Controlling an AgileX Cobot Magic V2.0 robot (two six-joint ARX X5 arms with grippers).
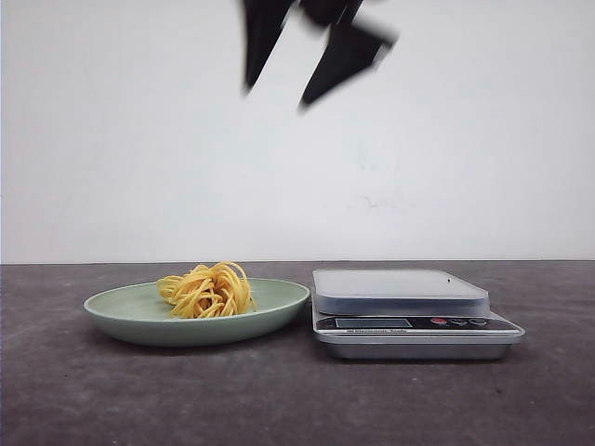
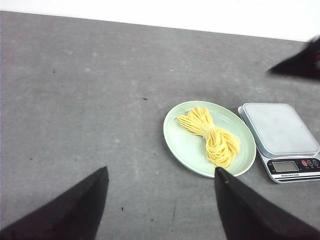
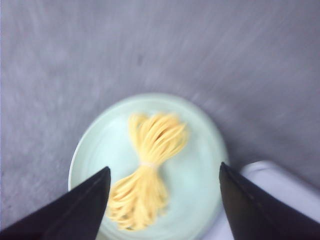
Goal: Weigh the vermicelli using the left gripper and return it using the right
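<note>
The vermicelli (image 1: 206,290), a tied yellow bundle of thin strands, lies in the pale green plate (image 1: 112,311) left of the scale (image 1: 400,290). My right gripper (image 1: 277,98) hangs high above the plate, open and empty, blurred with motion. In its wrist view the right gripper (image 3: 164,166) frames the vermicelli (image 3: 155,137) on the plate (image 3: 200,160). My left gripper (image 2: 161,170) is open and empty, high over bare table to the left of the plate (image 2: 180,140) and the vermicelli (image 2: 210,135). It does not show in the front view.
The silver kitchen scale (image 2: 280,127) stands right beside the plate with nothing on its platform; it also shows in the right wrist view (image 3: 270,185). The table (image 1: 279,400) is dark grey, with a white wall behind.
</note>
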